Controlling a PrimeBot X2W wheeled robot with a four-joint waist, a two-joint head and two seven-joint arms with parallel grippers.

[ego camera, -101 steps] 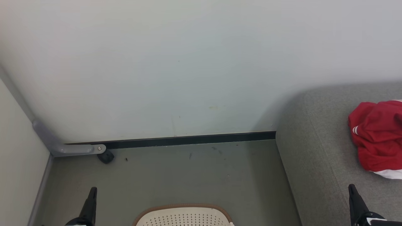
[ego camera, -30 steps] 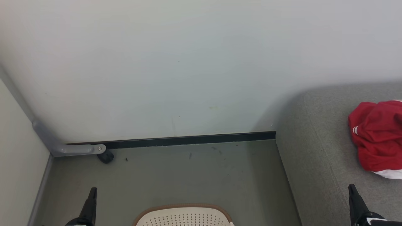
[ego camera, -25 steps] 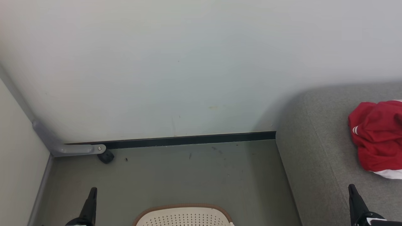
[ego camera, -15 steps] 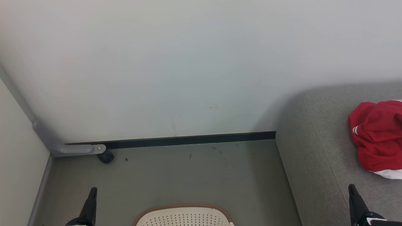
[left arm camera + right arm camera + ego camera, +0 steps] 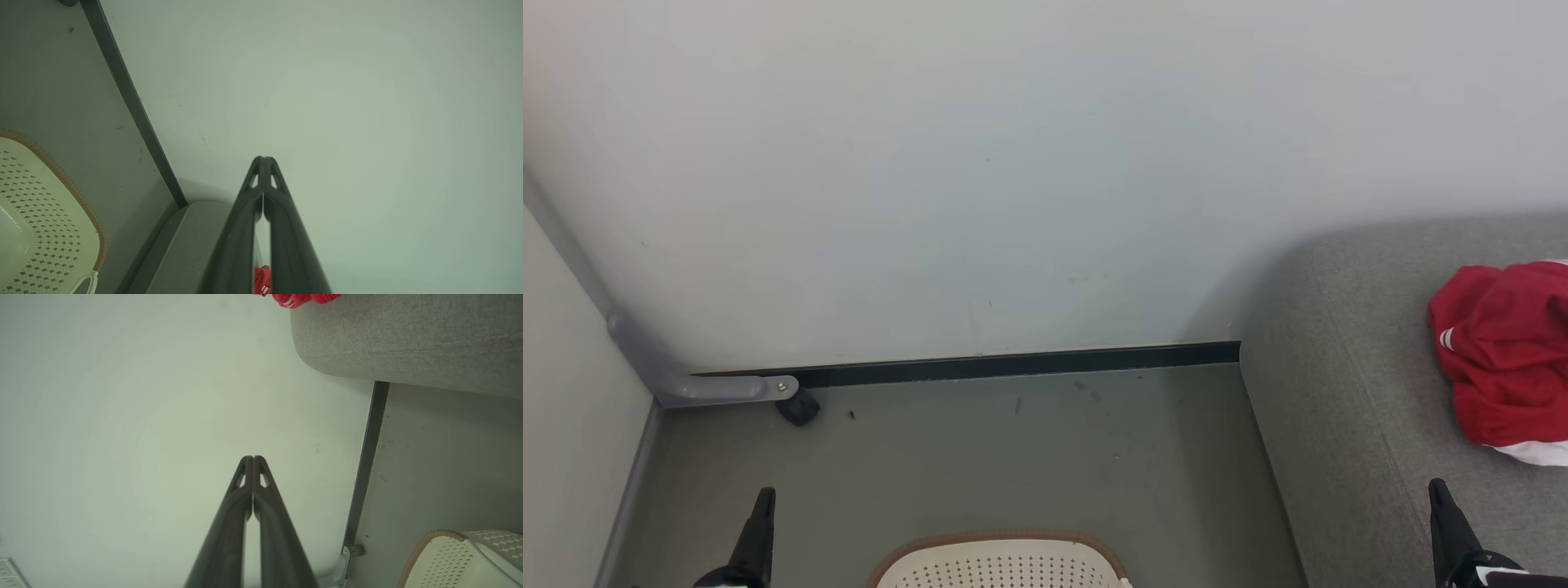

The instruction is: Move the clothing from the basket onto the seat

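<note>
A crumpled red garment [image 5: 1503, 359] with white bands lies on the grey seat [image 5: 1347, 392] at the right edge; a sliver of red clothing [image 5: 261, 279] shows between the left wrist's fingers, and another bit of clothing [image 5: 302, 298] peeks over the seat [image 5: 408, 335]. The cream basket [image 5: 1001, 563] with its brown rim sits on the floor at bottom centre, its inside hidden; the basket [image 5: 45, 212] and the basket [image 5: 461, 559] show perforated walls. My left gripper [image 5: 263, 160] is shut and empty, low at left [image 5: 765, 494]. My right gripper [image 5: 252, 458] is shut and empty, over the seat's front [image 5: 1436, 486].
A pale wall [image 5: 1013, 163] with a dark baseboard [image 5: 1013, 363] stands straight ahead. A grey metal bracket [image 5: 711, 388] with a black caster [image 5: 798, 407] sits in the left corner. Grey floor [image 5: 980, 457] lies between basket and wall.
</note>
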